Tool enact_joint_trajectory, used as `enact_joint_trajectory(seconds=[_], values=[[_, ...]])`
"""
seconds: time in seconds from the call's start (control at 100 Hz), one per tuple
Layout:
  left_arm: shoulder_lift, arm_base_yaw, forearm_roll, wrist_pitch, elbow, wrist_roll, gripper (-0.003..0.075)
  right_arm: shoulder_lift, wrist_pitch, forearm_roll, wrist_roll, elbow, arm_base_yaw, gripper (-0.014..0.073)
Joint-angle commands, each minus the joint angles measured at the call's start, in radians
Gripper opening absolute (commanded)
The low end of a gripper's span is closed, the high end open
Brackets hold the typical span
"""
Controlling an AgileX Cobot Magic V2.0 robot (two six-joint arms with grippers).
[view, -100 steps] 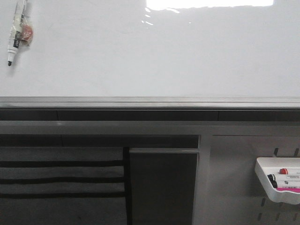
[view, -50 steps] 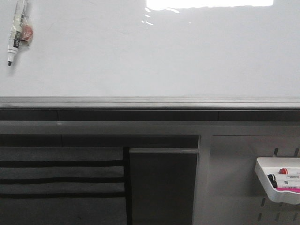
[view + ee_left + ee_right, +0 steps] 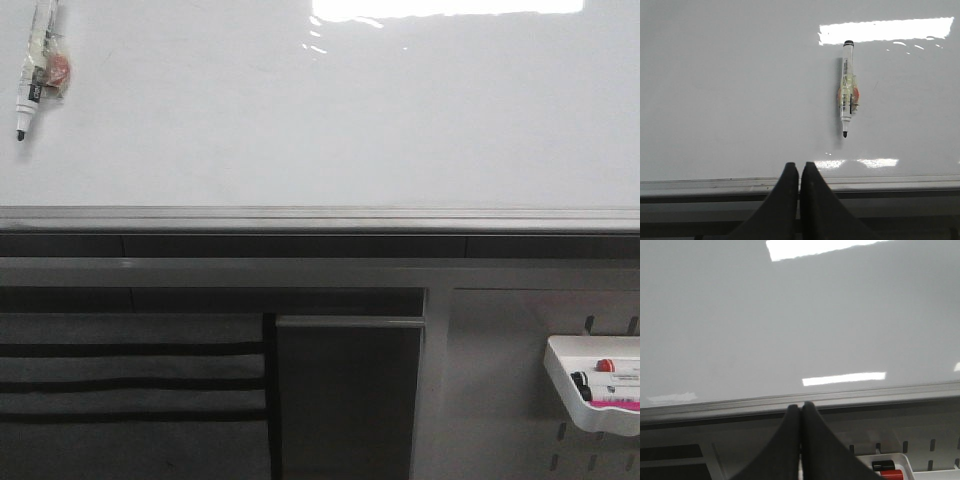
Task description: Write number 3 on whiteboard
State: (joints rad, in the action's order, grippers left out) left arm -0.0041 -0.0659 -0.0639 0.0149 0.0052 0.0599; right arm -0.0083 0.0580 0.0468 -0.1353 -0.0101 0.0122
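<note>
Both my grippers closed and empty, facing a blank whiteboard.

My left gripper has its fingers pressed together; my right gripper the same. Ahead is the whiteboard, no digit on it, its grey rail along the bottom. A marker sticks to the board at far upper left, tip down. A white tray with markers hangs lower right.

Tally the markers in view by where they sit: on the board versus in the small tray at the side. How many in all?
On the whiteboard: 1 uncapped marker, tip down, near its upper left.
In the tray: 3 with caps showing, a red-capped marker and two black-capped markers; a pink strip beside them is too cut off to identify.
Total: 4 markers.
</note>
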Motion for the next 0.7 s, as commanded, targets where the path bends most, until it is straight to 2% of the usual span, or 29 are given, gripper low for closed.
enact_joint_trajectory(seconds=[0.0, 0.13, 0.24, 0.32, 0.42, 0.69], values=[[-0.028, 0.004, 0.0, -0.081, 0.008, -0.011, -0.002, -0.016, -0.081, 0.01, 0.01, -0.027, -0.006, -0.0069], [-0.028, 0.004, -0.018, -0.122, -0.002, -0.014, -0.002, -0.016, -0.083, 0.01, 0.01, -0.014, -0.006, -0.0069], [-0.028, 0.004, -0.105, -0.111, -0.06, -0.014, -0.002, -0.016, -0.067, -0.026, 0.01, 0.052, -0.006, -0.0069], [-0.021, 0.004, -0.12, -0.072, -0.135, -0.014, -0.002, -0.006, 0.025, -0.062, 0.01, 0.147, -0.006, -0.0069], [0.027, 0.004, -0.11, 0.057, -0.275, -0.012, -0.002, 0.045, 0.158, -0.062, 0.012, 0.28, -0.006, -0.0069], [0.291, 0.004, -0.012, 0.382, -0.6, -0.004, -0.002, 0.328, 0.452, -0.062, 0.19, 0.612, -0.004, -0.0069]])
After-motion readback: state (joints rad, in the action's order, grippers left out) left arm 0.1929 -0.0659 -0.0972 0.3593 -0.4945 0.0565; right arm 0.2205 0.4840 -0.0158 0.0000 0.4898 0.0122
